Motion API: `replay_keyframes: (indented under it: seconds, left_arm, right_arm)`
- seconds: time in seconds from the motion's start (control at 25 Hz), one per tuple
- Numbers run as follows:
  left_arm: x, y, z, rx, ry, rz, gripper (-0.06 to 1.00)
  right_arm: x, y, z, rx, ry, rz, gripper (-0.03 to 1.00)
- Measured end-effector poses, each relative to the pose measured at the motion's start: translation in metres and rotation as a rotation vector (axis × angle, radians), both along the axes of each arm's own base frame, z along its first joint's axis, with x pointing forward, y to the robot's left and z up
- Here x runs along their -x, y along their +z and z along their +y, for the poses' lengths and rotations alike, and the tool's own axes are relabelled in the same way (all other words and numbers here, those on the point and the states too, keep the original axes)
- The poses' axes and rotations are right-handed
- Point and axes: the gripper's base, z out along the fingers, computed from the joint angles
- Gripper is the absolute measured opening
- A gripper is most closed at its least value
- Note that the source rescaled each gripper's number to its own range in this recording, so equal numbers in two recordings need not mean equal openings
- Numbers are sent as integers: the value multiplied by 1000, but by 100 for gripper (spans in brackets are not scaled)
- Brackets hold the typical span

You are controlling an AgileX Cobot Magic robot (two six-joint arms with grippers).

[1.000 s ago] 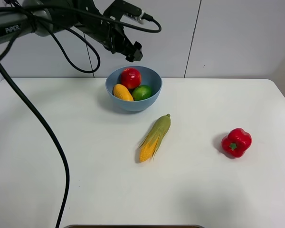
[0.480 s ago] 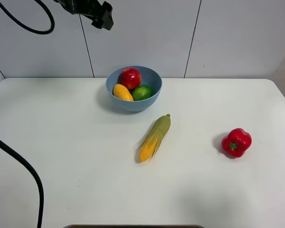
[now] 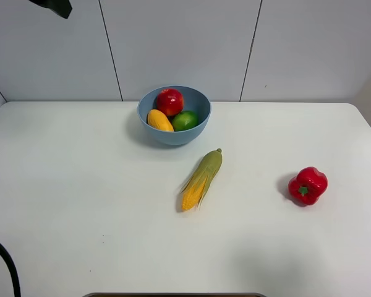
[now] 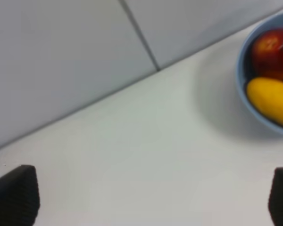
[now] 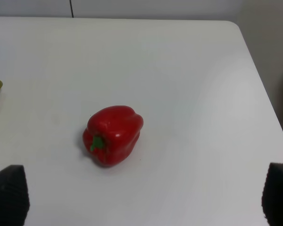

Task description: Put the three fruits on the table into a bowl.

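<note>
The light-blue bowl stands at the back middle of the white table. In it lie the red pomegranate, the yellow-orange mango and the green lime. In the left wrist view my left gripper is open and empty, high above the table and to the left of the bowl; the pomegranate and mango show there. Only a dark tip of the left arm shows at the exterior view's top left. My right gripper is open and empty, above the table's right part.
A partly husked corn cob lies in front of the bowl. A red bell pepper sits at the right, below the right gripper in the right wrist view. A black cable crosses the front left corner.
My left arm has pulled up and to the left, away from above the bowl, and is almost out of the exterior view. The cable has swung to the left. The fruits have not moved.
</note>
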Motion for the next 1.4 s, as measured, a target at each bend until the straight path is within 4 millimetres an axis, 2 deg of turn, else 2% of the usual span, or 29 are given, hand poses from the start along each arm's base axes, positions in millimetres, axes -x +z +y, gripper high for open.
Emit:
replay_keyframes:
  seconds: [0.4,0.6,0.92,1.16,1.32,1.4]
  left_arm:
    - [61,52,47,46,120,-115,99]
    - [100,60,62,55,150,-150,99]
    - [166,45,78,91,209,-153,99]
    - [228,21,85,157,231,-168,99]
    - [264,1,90,183,243,-187,99]
    - [276,-9,92,193,251,-189,99]
  right_arm:
    - [0,0,0,0,0,0,100]
    - [0,0,0,0,0,0,100]
    - [0,0,0,0,0,0,100]
    - [0,0,0,0,0,0,100]
    - [0,0,0,0,0,0,100]
    - [0,0,0,0,0,0,100]
